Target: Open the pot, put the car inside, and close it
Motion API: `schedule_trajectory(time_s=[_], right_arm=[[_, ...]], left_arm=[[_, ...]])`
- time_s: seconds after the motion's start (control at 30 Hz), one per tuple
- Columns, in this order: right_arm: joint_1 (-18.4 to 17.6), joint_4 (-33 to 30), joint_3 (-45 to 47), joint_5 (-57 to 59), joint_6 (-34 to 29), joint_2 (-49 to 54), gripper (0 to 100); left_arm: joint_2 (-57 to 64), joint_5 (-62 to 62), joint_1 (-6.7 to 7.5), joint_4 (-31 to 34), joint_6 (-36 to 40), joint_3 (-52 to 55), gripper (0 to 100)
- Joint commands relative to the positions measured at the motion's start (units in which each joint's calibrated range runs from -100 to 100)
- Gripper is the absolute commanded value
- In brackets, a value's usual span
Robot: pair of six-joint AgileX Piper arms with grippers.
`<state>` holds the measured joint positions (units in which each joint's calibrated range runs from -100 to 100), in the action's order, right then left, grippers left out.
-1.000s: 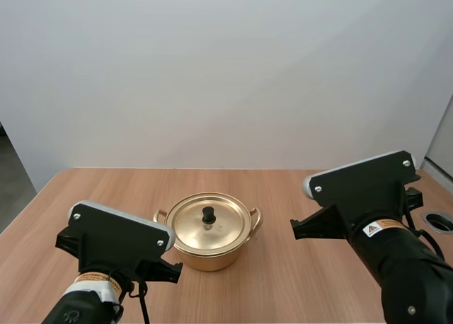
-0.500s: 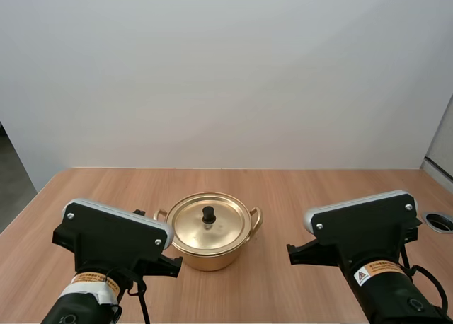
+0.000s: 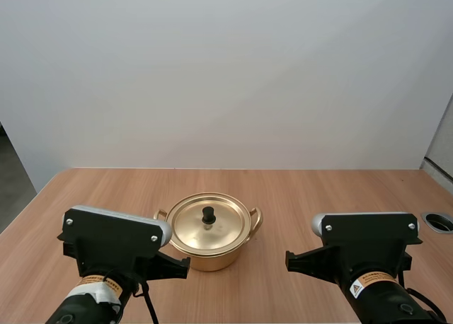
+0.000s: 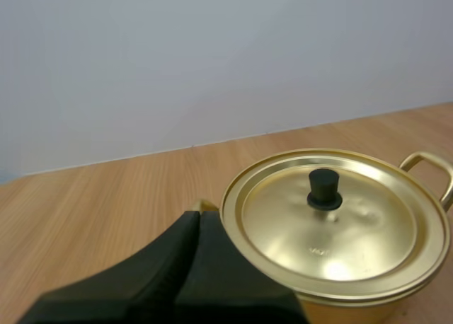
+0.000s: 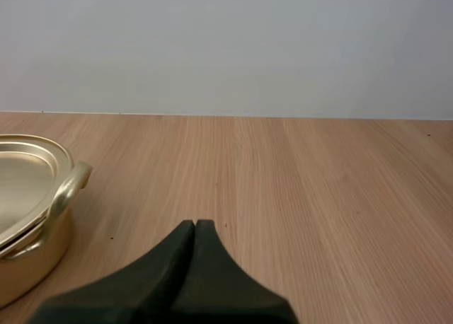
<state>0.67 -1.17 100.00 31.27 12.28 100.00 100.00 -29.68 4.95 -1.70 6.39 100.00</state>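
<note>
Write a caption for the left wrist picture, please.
Shut left gripper near the gold pot, black-knobbed lid on.

Two-handled gold pot (image 3: 205,259) is sitting upright on the bench (image 3: 304,197), mid-width; its lid (image 3: 190,228) is resting closed on the rim, black knob (image 3: 209,214) standing at centre.

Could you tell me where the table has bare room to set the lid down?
The table is bare right of the pot, ahead of the right gripper, and behind the pot. It's tight at the pot's left, where the left gripper sits by the rim.
</note>
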Motion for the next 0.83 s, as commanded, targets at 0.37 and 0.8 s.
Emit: schedule_trajectory(time_s=[0.37,0.8], right_arm=[[-0.05,0.02,0.00,-0.04,0.01,0.00,0],[-0.05,0.02,0.00,-0.04,0.01,0.00,0]], left_arm=[[0.00,0.53,-0.02,-1.99,-0.44,0.00,0],[0.00,0.53,-0.02,-1.99,-0.44,0.00,0]])
